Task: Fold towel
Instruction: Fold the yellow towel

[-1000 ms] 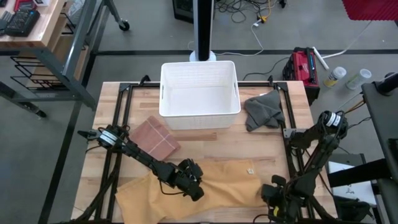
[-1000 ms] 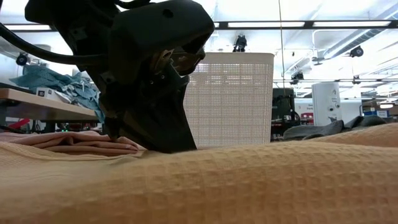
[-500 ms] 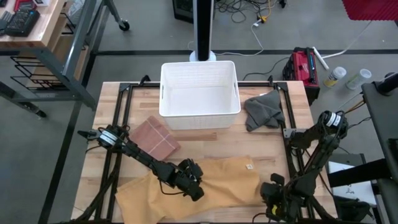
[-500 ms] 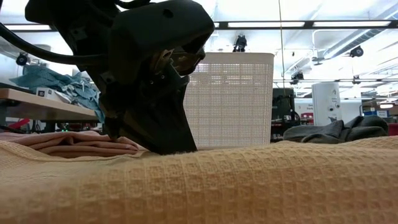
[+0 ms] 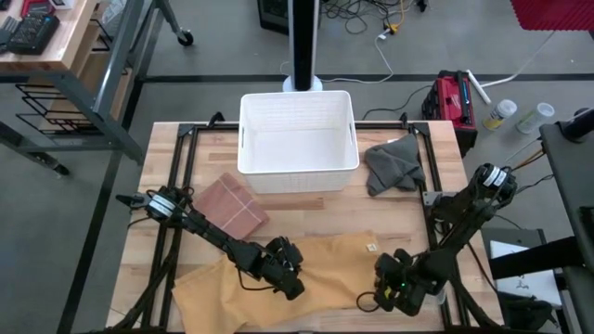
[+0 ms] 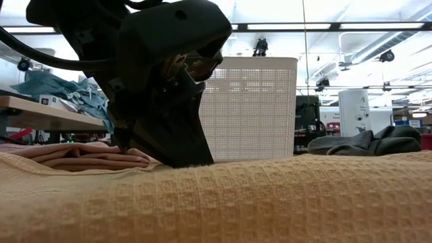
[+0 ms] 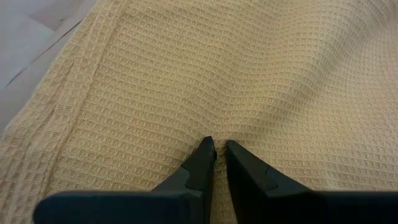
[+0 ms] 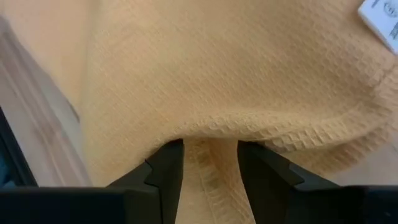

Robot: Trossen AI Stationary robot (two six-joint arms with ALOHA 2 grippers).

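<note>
Two grippers work the same cloth at the near edge of the wooden table (image 5: 390, 218). The left gripper (image 7: 216, 148) presses down on the tan waffle-weave towel (image 5: 316, 269), its two dark fingers nearly together with a small pinch of fabric between the tips. In the high view it sits at the towel's middle, near the front edge, with the left arm reaching in from the table's left side. The right gripper (image 8: 208, 152) is open at the towel's hemmed edge, a raised fold of cloth between its parted fingers; from above it is at the towel's right end, by the front right corner. A white label (image 8: 380, 17) is sewn on the towel near that gripper.

The towel lies spread and rumpled across the front of the table, its left part trailing toward the front left corner. Behind it, a folded reddish-brown cloth (image 5: 234, 206) rests just beside the left arm. Farther back stands a white basket (image 5: 298, 133), and a crumpled grey cloth (image 5: 393, 165) lies to its right.
</note>
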